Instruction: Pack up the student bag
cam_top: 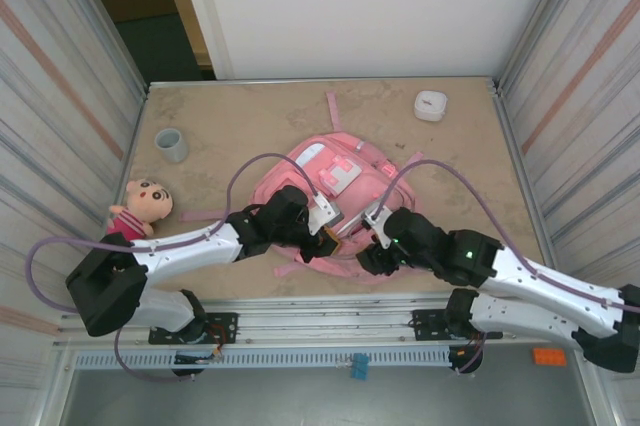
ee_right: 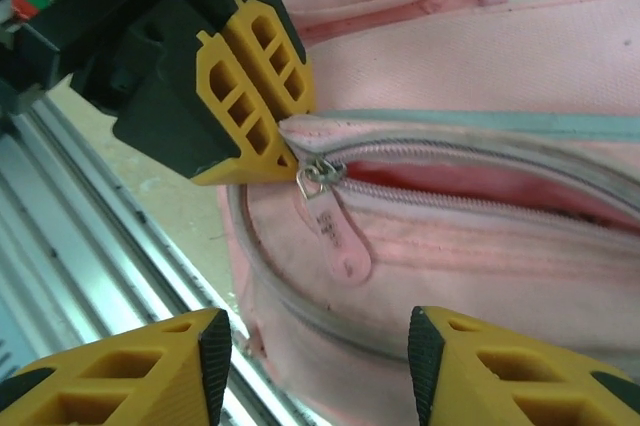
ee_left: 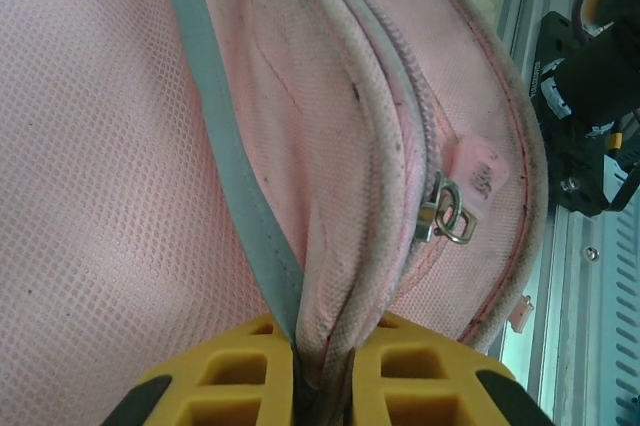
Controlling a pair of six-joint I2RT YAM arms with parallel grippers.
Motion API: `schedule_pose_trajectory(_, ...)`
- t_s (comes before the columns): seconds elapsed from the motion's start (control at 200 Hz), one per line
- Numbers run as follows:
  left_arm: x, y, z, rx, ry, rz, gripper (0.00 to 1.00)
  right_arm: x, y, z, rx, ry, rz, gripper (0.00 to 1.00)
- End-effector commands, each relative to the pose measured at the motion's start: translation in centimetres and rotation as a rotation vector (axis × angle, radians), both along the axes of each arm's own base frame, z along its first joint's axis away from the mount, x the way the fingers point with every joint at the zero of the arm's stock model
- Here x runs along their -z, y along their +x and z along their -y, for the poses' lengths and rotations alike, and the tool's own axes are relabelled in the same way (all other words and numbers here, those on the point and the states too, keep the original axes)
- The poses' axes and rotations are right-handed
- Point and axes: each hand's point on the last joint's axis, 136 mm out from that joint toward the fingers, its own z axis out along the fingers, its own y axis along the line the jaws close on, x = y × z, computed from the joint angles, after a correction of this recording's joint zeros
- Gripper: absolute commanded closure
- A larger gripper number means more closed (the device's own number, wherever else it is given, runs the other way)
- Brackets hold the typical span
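The pink student bag (cam_top: 335, 174) lies flat at the table's middle, its near edge by the rail. My left gripper (cam_top: 322, 243) is shut on the bag's fabric rim beside the zipper (ee_left: 322, 386). The metal zipper slider (ee_left: 445, 211) sits just right of the pinched fold. In the right wrist view the left gripper (ee_right: 283, 149) holds the rim at the zipper's end, and the pink zipper pull tab (ee_right: 338, 238) hangs below it. The zipper gapes slightly, showing red lining (ee_right: 480, 191). My right gripper (ee_right: 315, 366) stands open just short of the tab, touching nothing.
A doll (cam_top: 140, 208) lies at the table's left edge, a grey cup (cam_top: 171, 144) behind it. A small white container (cam_top: 430, 105) sits at the back right. The metal rail (ee_right: 110, 236) runs along the near edge, close under the bag.
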Motion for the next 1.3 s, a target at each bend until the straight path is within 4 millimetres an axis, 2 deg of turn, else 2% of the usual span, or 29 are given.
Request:
schedule_pose_trajectory(0.0,-0.8,-1.1,0.7,0.026,-0.032,-0.093,1.0,-0.2,1.9,-1.1,-0.002,-0.033,0.105,0.48)
schedule_pose_trajectory(0.15,-1.1,-1.0,0.8,0.029,-0.04,-0.089,1.0,0.6,2.7,-2.8,-0.03,-0.065,0.116,0.46)
schedule_pose_trajectory(0.175,-1.2,-1.1,0.8,0.031,-0.041,-0.09,1.0,1.5,2.8,-3.1,-0.038,-0.094,0.104,0.46)
schedule_pose_trajectory(0.266,-1.2,-0.8,0.8,0.027,-0.037,-0.082,1.0,2.4,2.9,-3.4,-0.053,-0.135,0.093,0.48)
schedule_pose_trajectory(0.341,-1.2,-0.6,0.7,0.02,-0.028,-0.079,1.0,2.9,3.1,-3.0,-0.045,-0.17,0.09,0.56)
schedule_pose_trajectory(0.431,-0.9,-0.3,0.2,0.004,-0.002,-0.071,1.0,2.9,3.3,-2.0,-0.029,-0.184,0.078,0.72)
schedule_pose_trajectory(0.561,-0.3,0.1,-0.7,-0.015,0.038,-0.056,1.0,2.5,3.4,-0.4,-0.014,-0.127,0.015,0.93)
schedule_pose_trajectory(0.616,-0.1,0.2,-1.1,-0.021,0.054,-0.048,1.0,1.6,3.4,0.3,-0.009,-0.067,-0.001,1.0)
schedule_pose_trajectory(0.782,0.6,0.9,-2.6,-0.061,0.092,-0.039,1.0,1.2,3.7,2.3,0.026,0.049,-0.114,1.0)
schedule_pose_trajectory(0.932,0.6,1.1,-3.6,-0.068,0.123,-0.006,1.0,0.9,4.8,3.1,0.08,0.133,-0.201,1.0)
schedule_pose_trajectory(1.092,0.3,1.6,-4.8,-0.093,0.162,0.049,1.0,1.4,6.2,3.9,0.168,0.16,-0.319,1.0)
schedule_pose_trajectory(1.238,-0.2,3.0,-6.6,-0.166,0.182,0.103,1.0,2.3,8.0,5.1,0.286,0.173,-0.4,1.0)
schedule_pose_trajectory(1.293,-0.5,3.7,-7.4,-0.2,0.184,0.12,1.0,2.5,8.3,5.0,0.299,0.192,-0.42,1.0)
